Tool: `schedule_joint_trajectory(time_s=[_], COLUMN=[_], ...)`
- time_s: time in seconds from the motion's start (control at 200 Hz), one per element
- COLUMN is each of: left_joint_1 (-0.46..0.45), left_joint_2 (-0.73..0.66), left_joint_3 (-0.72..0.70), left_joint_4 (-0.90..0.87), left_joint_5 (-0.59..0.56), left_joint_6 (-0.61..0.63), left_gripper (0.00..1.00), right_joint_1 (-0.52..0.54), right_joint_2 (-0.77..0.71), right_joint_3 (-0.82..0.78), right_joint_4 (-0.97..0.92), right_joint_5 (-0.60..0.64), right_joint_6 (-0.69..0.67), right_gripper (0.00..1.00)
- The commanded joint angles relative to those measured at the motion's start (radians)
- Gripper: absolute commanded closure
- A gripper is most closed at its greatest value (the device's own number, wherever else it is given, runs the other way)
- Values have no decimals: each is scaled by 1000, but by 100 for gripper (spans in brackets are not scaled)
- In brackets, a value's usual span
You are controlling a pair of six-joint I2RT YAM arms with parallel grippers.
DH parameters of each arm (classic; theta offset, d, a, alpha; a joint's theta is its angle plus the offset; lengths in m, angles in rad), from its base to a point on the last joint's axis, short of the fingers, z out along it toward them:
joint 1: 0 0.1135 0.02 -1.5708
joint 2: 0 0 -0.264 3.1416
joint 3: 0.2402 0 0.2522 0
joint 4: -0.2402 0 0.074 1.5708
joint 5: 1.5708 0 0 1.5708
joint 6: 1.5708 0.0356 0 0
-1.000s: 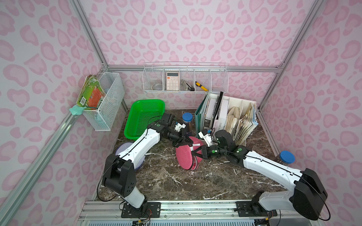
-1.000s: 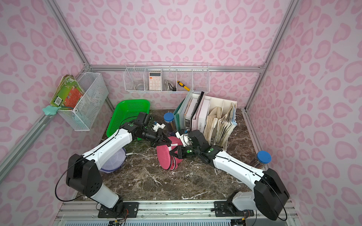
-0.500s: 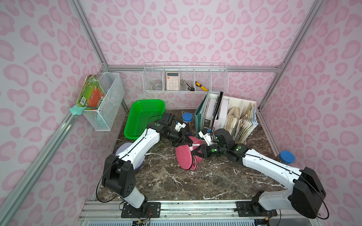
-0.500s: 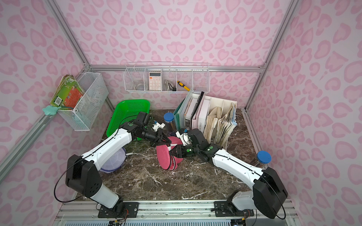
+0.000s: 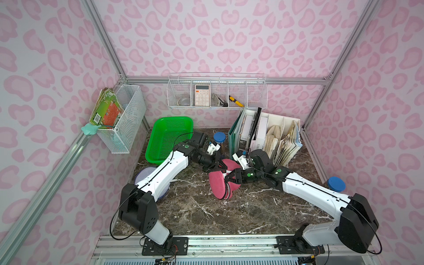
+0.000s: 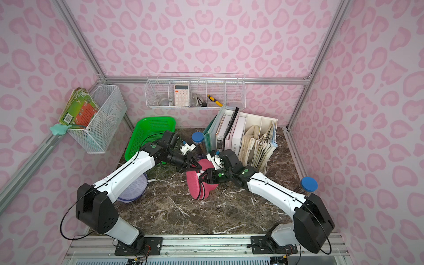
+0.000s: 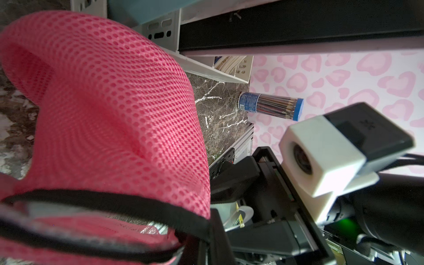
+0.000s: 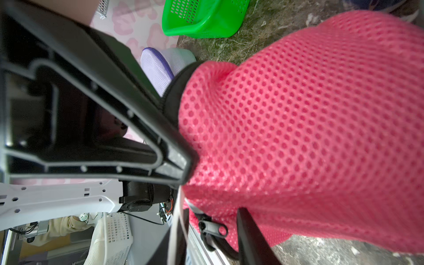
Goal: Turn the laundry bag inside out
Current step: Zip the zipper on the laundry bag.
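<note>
Centre frame on the dark marble table [image 5: 206,213], the left fingers [image 5: 216,162] pinch the black rim [image 7: 114,204] of the pink mesh laundry bag [image 5: 220,184], apparently anchoring it while the half-open right fingers [image 5: 233,177] straddle its mesh.

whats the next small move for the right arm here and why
Probably close the right gripper on the pink mesh it touches. Its jaws stand apart against the laundry bag, while the left gripper is shut on the black rim, so the bag is anchored on one side only.
</note>
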Motion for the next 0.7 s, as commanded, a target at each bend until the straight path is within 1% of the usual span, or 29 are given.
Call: schedule_joint_trajectory(time_s=[0.0,0.15,0.465,0.695], left_joint_1=[0,-1,-1,-2], left_joint_2=[-2,1,7,16], left_joint_3=[6,5,0,4], left_joint_4=[-5,-5,-3,-3], left_joint_5=[-2,-3,-2,1], left_joint_6=[19,17,13,11], left_gripper=[100,100,100,100], right_joint_1=[2,3,4,6], right_joint_2=[0,-16,-34,-35], right_joint_3=[-10,-34,-29,-41], right_joint_4=[-9,19,69,95], right_joint_5=[-16,-20,-39,-53], right_joint_6=[-3,16,28,39], right_gripper=[60,60,78,81])
